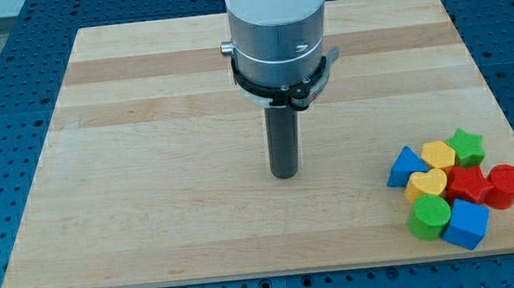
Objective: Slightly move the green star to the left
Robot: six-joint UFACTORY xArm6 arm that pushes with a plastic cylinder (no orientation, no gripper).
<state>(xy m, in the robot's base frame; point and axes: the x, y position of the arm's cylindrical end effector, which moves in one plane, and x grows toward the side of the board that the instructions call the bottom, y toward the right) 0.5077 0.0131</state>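
The green star (467, 145) lies at the top right of a tight cluster of blocks near the board's lower right corner. It touches a yellow block (439, 154) on its left and a red star (468, 184) below it. My tip (285, 173) rests on the board near the middle, well to the left of the star and the whole cluster, touching no block.
The cluster also holds a blue triangle (405, 166), a yellow heart (426, 185), a green cylinder (429, 218), a blue cube (467, 224) and a red cylinder (506, 186). The wooden board (148, 172) lies on a blue perforated table.
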